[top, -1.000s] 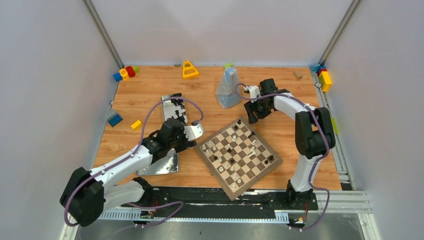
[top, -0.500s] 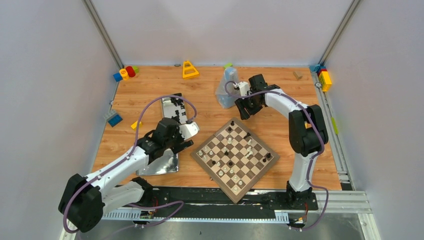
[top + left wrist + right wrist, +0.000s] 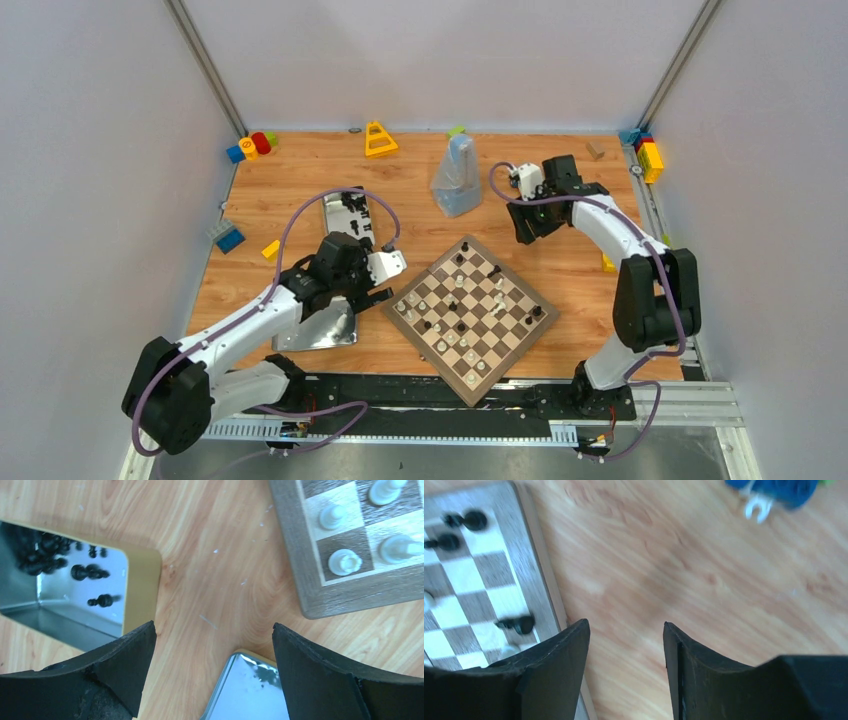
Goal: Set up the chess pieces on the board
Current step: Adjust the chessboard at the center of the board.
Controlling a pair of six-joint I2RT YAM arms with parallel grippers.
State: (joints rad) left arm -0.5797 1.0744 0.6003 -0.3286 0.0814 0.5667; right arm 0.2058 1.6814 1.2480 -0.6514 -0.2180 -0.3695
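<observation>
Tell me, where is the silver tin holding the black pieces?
In the overhead view, the tin lies on the table's left half, just beyond the left gripper and left of the chessboard.

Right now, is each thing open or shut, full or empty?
Left tool: wide open, empty.
Right tool: partly open, empty.
Rectangular silver metal tin: open, black chess pieces inside.
Silver tin lid: off, lying apart from the tin.
Square wooden chessboard: unfolded flat, only partly set.
Cream-white chess pieces: on chessboard squares.
</observation>
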